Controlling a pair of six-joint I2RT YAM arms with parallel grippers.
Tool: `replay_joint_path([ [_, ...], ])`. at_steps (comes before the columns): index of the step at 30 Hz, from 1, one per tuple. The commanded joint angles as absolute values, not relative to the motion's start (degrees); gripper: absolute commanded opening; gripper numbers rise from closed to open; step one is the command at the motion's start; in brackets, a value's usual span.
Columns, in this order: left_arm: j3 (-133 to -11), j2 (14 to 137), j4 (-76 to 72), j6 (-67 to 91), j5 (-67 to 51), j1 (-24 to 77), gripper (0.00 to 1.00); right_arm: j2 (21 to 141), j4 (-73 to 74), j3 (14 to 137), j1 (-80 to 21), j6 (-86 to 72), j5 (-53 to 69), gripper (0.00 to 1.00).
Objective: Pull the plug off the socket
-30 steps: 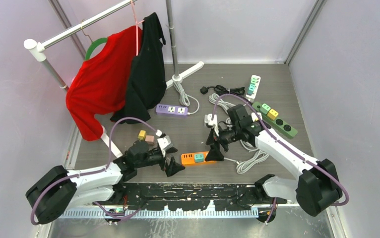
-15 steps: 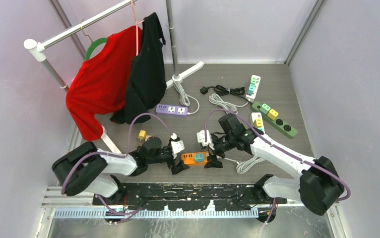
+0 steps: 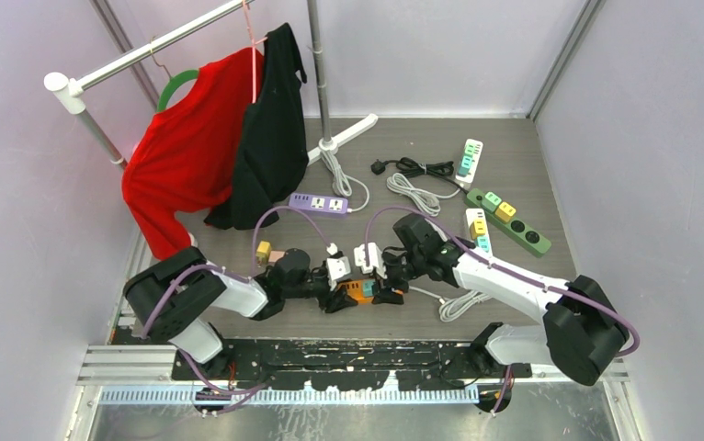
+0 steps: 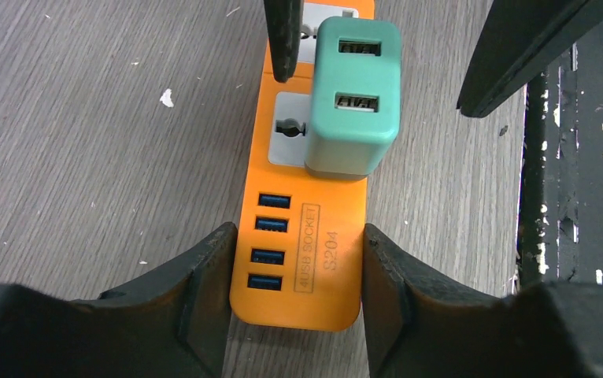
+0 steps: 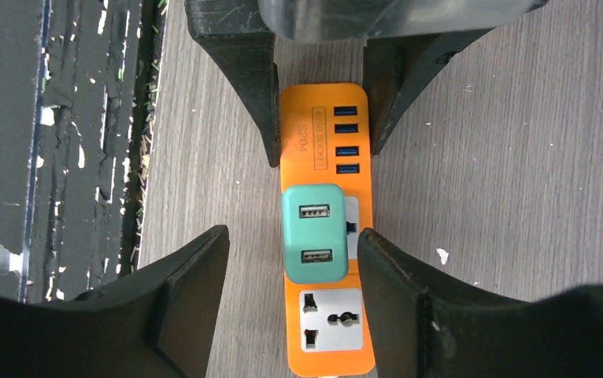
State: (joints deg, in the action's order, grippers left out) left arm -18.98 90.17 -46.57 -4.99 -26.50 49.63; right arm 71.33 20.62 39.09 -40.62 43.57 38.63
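An orange socket strip (image 3: 356,292) lies flat on the grey table near the front edge, with a teal plug (image 3: 368,288) seated in it. In the left wrist view my left gripper (image 4: 297,272) is shut on the socket (image 4: 314,260) at its USB end, both pads touching its sides, and the plug (image 4: 353,94) stands just beyond. In the right wrist view my right gripper (image 5: 292,268) is open and straddles the socket (image 5: 326,331) from the opposite end. Its right finger is near the strip's edge, and its left finger stands clear of the plug (image 5: 314,232).
A purple strip (image 3: 319,204), a green strip (image 3: 510,221) and two white strips (image 3: 471,158) (image 3: 479,230) lie further back. A coiled white cable (image 3: 463,299) lies to the right. Red and black garments hang on a rack (image 3: 238,138) at the back left. The black rail (image 3: 348,354) runs just in front.
Both arms moved inward onto the orange socket. The left jaws closed on its USB end. The right jaws narrowed around the plug end.
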Motion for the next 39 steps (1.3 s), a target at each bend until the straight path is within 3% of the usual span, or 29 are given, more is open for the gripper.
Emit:
replay_joint_path([
  [1, -20.03, 90.92, -49.48, -4.33, -26.57, 50.14, 0.23, 71.38, 17.83, 39.38, -41.39, 43.21, 36.74, 0.6],
  [7, -20.03, 91.41, -49.01, -5.05, -25.99, 50.27, 0.04, 71.24, 21.54, 40.4, -41.46, 46.86, 36.13, 0.24],
  [12, -20.54, 89.39, -43.4, -9.38, -22.83, 52.15, 0.0, 70.85, 31.34, 42.16, -40.33, 55.72, 38.58, 0.02],
  [19, -21.62, 89.39, -41.4, -10.83, -21.84, 53.39, 0.0, 71.06, 32.19, 40.84, -41.26, 55.59, 48.9, 0.01],
  [23, -22.15, 90.19, -41.05, -10.57, -22.21, 53.98, 0.0, 72.48, 17.59, 40.97, -42.54, 37.29, 40.86, 0.01],
  [27, -21.44, 90.2, -41.09, -10.46, -21.8, 53.99, 0.0, 71.08, 14.04, 40.32, -39.9, 33.44, 34.99, 0.01],
  [35, -21.24, 90.39, -41.32, -10.0, -21.69, 54.01, 0.0, 67.79, 34.15, 38.66, -34.32, 60.29, 47.59, 0.01],
  [39, -21.57, 90.55, -41.39, -9.22, -22.14, 54.01, 0.0, 68.53, 35.24, 38.32, -36.21, 62.11, 52.85, 0.01],
])
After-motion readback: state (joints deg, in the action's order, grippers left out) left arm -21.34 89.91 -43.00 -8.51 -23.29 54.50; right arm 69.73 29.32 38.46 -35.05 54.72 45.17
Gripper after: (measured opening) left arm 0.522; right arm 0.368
